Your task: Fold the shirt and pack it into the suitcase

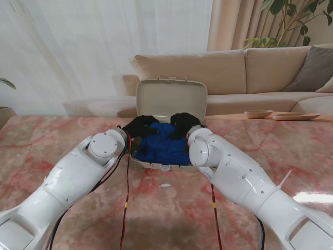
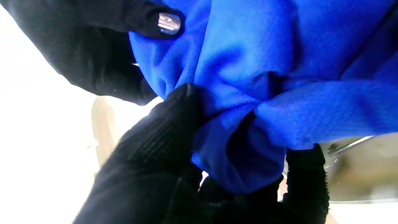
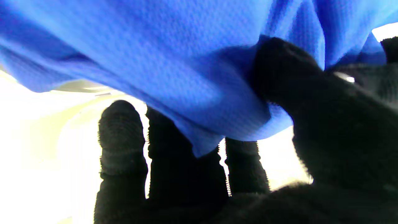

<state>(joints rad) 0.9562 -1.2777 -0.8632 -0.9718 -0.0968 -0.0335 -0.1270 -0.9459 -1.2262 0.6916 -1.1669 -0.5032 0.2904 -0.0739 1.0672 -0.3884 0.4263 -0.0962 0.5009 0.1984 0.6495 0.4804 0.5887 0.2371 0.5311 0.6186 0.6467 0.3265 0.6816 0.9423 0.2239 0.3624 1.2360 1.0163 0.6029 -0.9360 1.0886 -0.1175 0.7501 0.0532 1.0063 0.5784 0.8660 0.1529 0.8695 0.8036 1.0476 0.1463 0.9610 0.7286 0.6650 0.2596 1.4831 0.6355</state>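
Presently the blue shirt [image 1: 162, 143] lies bunched inside the open beige suitcase [image 1: 171, 98], which sits on the pink marble table [image 1: 41, 140] with its lid raised on the side farther from me. Left hand [image 1: 139, 126], black-gloved, is loosening its hold on the shirt's left portion, a fingertip [image 2: 183, 96] pressing into a fold of cloth. Right hand [image 1: 184, 123] grips the right portion, thumb [image 3: 279, 65] pinching fabric against the fingers [image 3: 121, 130] behind it
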